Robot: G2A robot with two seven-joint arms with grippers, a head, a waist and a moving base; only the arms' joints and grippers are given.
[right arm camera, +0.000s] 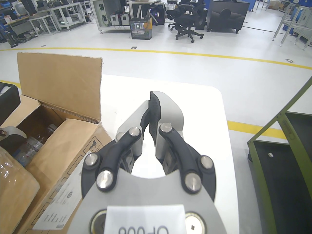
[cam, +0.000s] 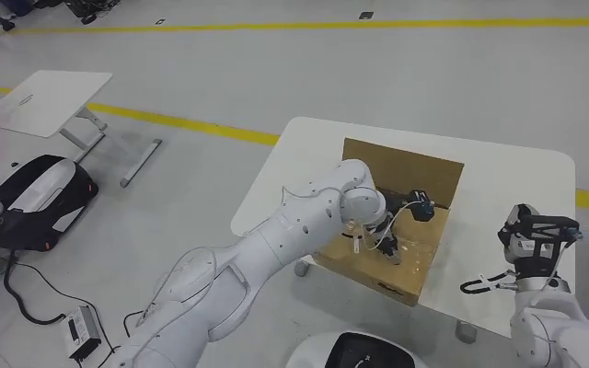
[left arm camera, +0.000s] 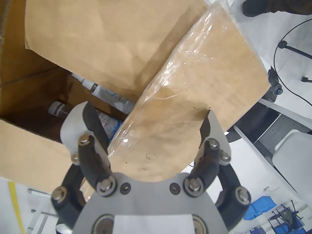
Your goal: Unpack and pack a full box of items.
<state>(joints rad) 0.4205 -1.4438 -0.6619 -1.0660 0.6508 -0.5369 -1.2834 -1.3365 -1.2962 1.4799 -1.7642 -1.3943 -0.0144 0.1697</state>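
Box (cam: 405, 170) sits mid-table, far flap up, bottles (left arm camera: 104, 93) lying inside; your left gripper (left arm camera: 145, 112) is wide open around the slick taped flap (left arm camera: 199, 74), holding nothing, right gripper (right arm camera: 152, 105) closed empty to the right; bottles probably light and slippery, grab mid-body.

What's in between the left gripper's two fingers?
A flap of the cardboard box, with clear tape on it, lies between the open fingers of the left gripper, seen in the left wrist view.
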